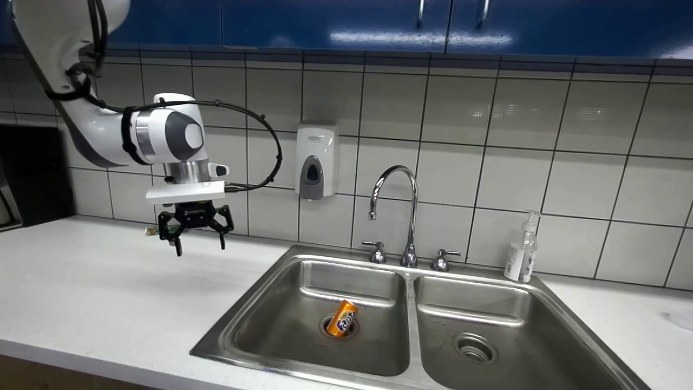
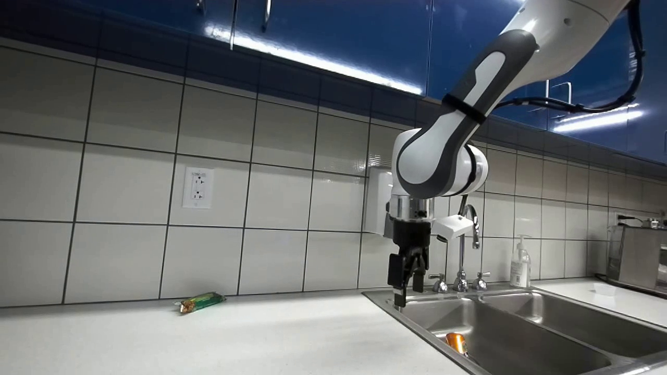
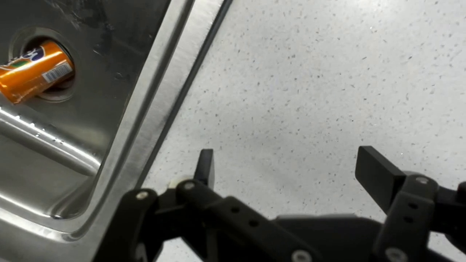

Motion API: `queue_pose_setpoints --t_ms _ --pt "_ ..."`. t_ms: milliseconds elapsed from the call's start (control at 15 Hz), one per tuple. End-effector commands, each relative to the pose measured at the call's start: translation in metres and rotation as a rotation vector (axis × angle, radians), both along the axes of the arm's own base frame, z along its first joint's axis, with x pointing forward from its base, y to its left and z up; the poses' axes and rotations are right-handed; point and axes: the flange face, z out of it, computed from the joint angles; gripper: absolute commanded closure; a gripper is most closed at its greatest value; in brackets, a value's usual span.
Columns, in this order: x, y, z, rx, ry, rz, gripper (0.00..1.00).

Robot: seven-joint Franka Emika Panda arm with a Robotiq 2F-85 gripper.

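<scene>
Black gripper [image 1: 201,248], fingers [image 3: 378,174] spread wide, nothing between them, hung above speckled countertop [image 3: 291,91] beside steel double sink [image 1: 252,303], orange Fanta can [image 1: 342,319] lying over drain [image 3: 54,95] in gripper-side basin [image 1: 281,325], green packet [image 2: 202,301] near tiled wall [image 2: 203,260]

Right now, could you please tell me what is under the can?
The drain: its rim shows on either side of the can. The part directly beneath the can is covered and cannot be seen.
</scene>
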Motion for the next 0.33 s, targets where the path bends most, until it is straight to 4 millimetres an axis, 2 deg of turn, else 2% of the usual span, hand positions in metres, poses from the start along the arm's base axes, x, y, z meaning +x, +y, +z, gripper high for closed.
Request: queue_pose_setpoints --t_ms 0,267 --pt "0.0004 -0.0002 -0.0005 0.000 0.002 0.000 0.00" --pt "0.0009 -0.0015 -0.0032 0.000 0.007 -0.003 0.00"
